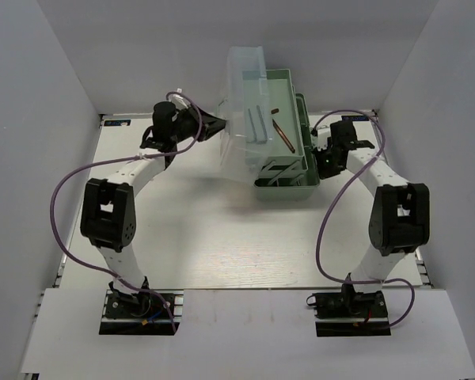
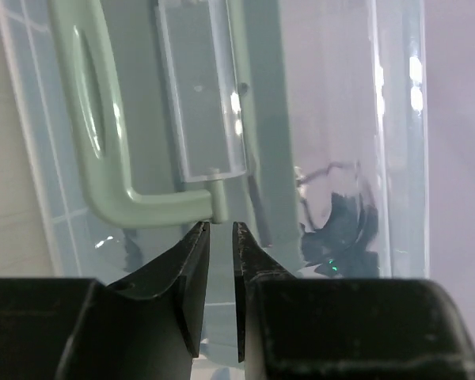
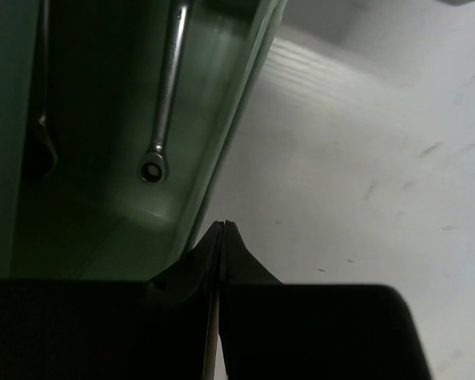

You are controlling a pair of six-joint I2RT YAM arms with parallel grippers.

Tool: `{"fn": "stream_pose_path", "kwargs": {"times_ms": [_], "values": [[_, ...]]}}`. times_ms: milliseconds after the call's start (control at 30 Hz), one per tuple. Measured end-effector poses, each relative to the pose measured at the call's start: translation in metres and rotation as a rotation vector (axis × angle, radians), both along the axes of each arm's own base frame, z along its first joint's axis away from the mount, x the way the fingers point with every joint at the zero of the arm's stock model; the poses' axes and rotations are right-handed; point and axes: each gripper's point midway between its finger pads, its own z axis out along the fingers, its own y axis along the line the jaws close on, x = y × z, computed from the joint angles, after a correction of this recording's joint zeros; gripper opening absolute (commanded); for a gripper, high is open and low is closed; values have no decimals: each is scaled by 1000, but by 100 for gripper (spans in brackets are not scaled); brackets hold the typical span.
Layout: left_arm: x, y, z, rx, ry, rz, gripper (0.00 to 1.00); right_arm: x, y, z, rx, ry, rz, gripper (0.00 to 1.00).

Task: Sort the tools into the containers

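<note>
Right wrist shows two tools [image 3: 165,95] inside tray [image 3: 231,119].

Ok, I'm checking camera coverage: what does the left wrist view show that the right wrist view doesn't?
Left wrist only: the clear lid, its green handle, and the left gripper, jaws slightly apart. Right wrist only: two silver tools lying in a green tray, the table, and the right gripper, shut. Both: the mint-green toolbox close ahead of the fingertips.
</note>
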Motion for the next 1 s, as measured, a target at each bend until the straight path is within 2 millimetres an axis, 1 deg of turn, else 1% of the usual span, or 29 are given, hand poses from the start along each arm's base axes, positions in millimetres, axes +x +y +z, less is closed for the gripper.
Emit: {"fn": "stream_pose_path", "kwargs": {"times_ms": [100,167,200,233,300,367,467,500,533,567,600,633,667,700,733,767,833,900,933,1000], "values": [[1,-16,-3,-16,-5,-61,31,-5,11,-11,118,65,2,0],[-1,-25,-13,-26,12,-96,33,-6,16,-10,200,86,-4,0],[2,-29,-15,-38,6,-103,34,-7,18,-9,241,94,-7,0],[4,-33,-12,-53,-9,-126,34,-6,20,-7,274,97,-7,0],[1,-41,-5,-69,-34,-175,35,-6,20,-4,321,103,-15,0],[-8,-48,-7,-73,-23,-218,37,-6,21,-2,342,104,-13,0],[-15,-51,-10,-52,-6,-228,46,-5,19,-3,326,100,-24,0],[-18,-49,-9,-40,-5,-218,49,-4,17,-3,314,87,-29,0],[-20,-44,-7,-20,-10,-193,49,-3,15,-2,301,74,-33,0],[-23,-38,-3,-1,-12,-170,51,-4,12,-1,279,60,-44,3],[-27,-30,5,19,-26,-142,51,-5,9,1,259,47,-54,13],[-31,-23,17,38,-56,-116,54,-6,3,3,228,30,-70,24],[-37,-17,31,51,-91,-100,55,-7,-2,6,203,14,-90,37],[-43,-10,46,65,-134,-80,59,-6,-8,10,175,-8,-107,62],[-50,-2,60,90,-177,-63,71,-6,-14,15,151,-31,-126,78],[-58,4,71,123,-222,-53,82,-8,-19,21,126,-55,-134,91],[-71,14,83,214,-293,-32,89,-13,-28,33,91,-109,-147,91],[-82,23,77,322,-329,-28,91,-25,-33,46,80,-155,-144,91],[-89,29,68,387,-350,-25,100,-32,-33,53,81,-180,-141,91],[-107,45,30,516,-332,-32,100,-47,-31,62,92,-210,-131,91]]}}
